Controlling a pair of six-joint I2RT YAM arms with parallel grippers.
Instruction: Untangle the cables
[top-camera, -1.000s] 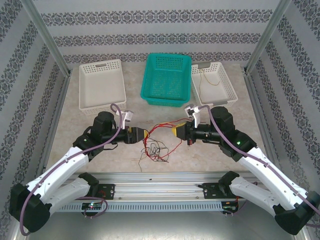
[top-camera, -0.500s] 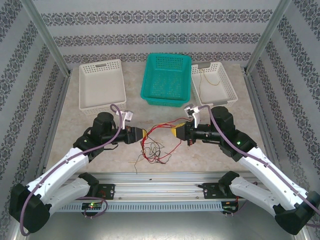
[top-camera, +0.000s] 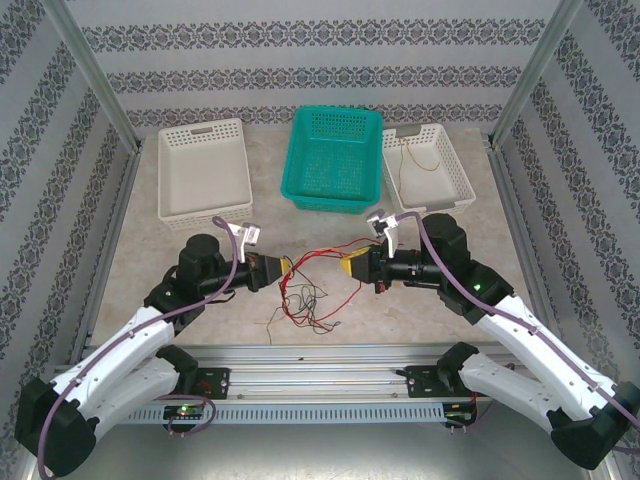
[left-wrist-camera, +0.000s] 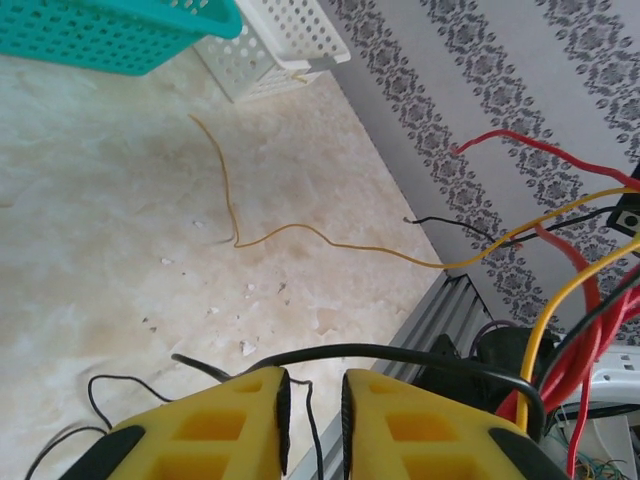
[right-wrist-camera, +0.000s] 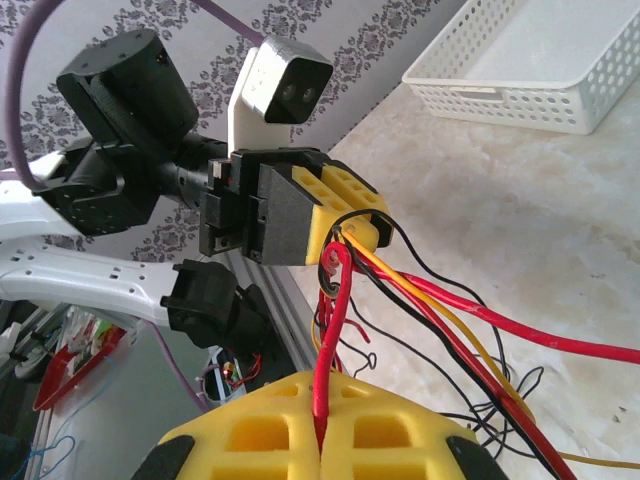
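While both arms reach inward over the metal rail (top-camera: 310, 358) at the near edge of the table (top-camera: 150, 250), the cables (top-camera: 305, 297) sit between them as a loose knot of red, yellow and black strands. The lower loops sprawl on the marbled top a little nearer the rail than the grippers.

Just beyond that knot, the two yellow-tipped grippers face each other, near but apart. The left gripper (top-camera: 284, 268) has its fingers (left-wrist-camera: 240, 430) drawn almost together, with a thin black strand running down the narrow slit between them. Seen from the right wrist, red, yellow and black strands pass by its tips, but it is not clamped on the cables. The right gripper (top-camera: 347, 264) has its fingers (right-wrist-camera: 400, 440) pressed tight on a red strand that rises out of the seam. More red strands arch from one gripper across to the other.

Farther back, three baskets stand in a row:
- The left white basket (top-camera: 203, 170) is on the left arm's side.
- The teal basket (top-camera: 335, 158) is in the middle.
- The right white basket (top-camera: 450, 165) has a single yellow-tan wire (top-camera: 413, 160) curled on its floor, well apart from the knot.

Behind them all rises a patterned wall (top-camera: 300, 60).
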